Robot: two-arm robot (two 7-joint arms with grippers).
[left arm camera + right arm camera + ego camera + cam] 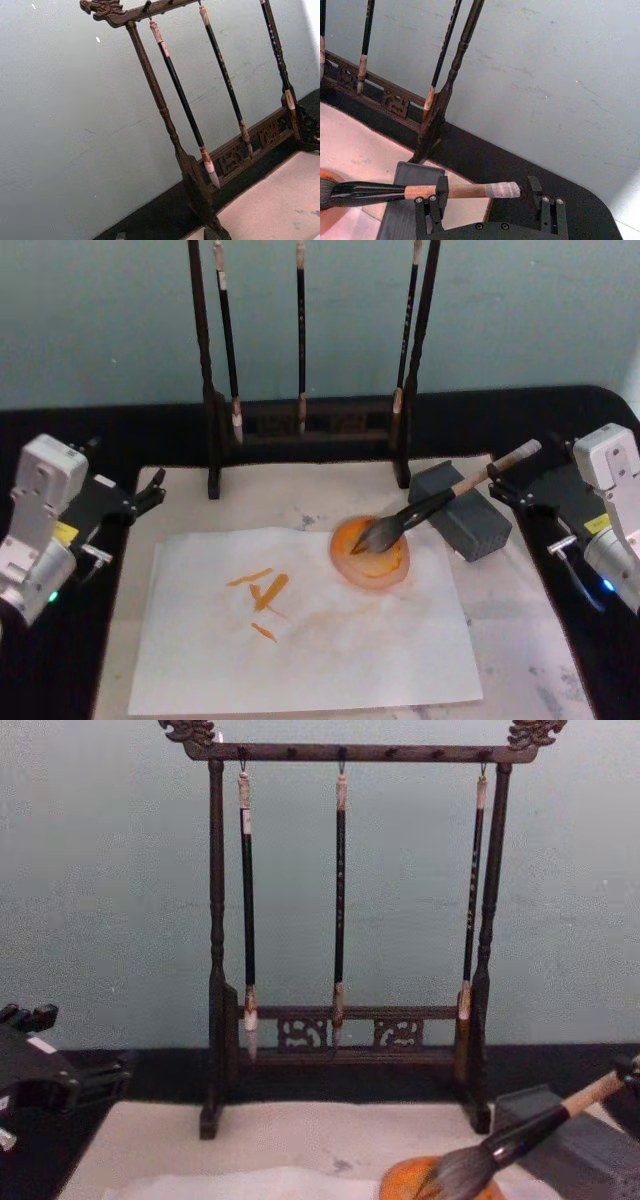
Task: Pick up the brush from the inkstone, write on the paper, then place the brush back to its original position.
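Note:
The brush [440,498] lies slanted, its grey tuft in an orange dish [372,558] and its black shaft across the dark grey inkstone [470,525]. Its tan handle and white wrap point toward my right gripper [505,488]. In the right wrist view the right gripper [487,186] is open, with the brush [465,191] handle end lying crosswise by its fingertips and nothing gripped. The white paper [330,660] lies in front of the dish and carries a few orange strokes [262,592]. My left gripper [148,492] is parked at the mat's left edge, open and holding nothing.
A dark wooden rack [300,430] with three thin hanging brushes stands at the back; the chest view shows this rack [345,1030] too. A cream mat [520,640] lies under the paper on the black table [600,680].

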